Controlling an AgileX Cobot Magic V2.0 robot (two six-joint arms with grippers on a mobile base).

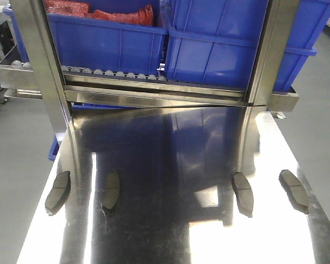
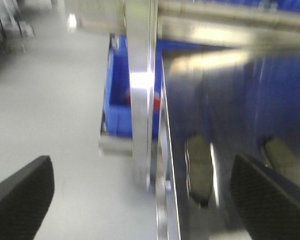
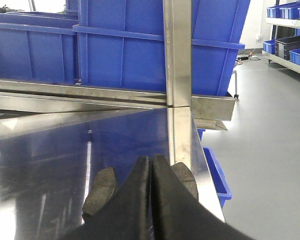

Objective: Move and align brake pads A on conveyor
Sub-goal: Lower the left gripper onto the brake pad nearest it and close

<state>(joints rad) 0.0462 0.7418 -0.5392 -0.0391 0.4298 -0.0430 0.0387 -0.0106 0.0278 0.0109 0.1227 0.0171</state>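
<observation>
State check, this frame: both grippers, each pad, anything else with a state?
Left gripper: open, empty.
Right gripper: shut, nothing between the fingers.
Far-left pad: flat on the steel table, ungripped.
Inner-left pad: same.
Inner-right pad: same.
Far-right pad: same.
Left blue bin: holds red contents.
Conveyor: rollers, under the blue bins.

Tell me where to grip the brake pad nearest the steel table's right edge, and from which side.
Grip the rightmost brake pad across its narrow width at the middle, probably coming straight down from above. It lies flat on the steel table, so only its long side edges give opposing faces. Open the right end effector, now shut, and turn it to the pad's slant.
</observation>
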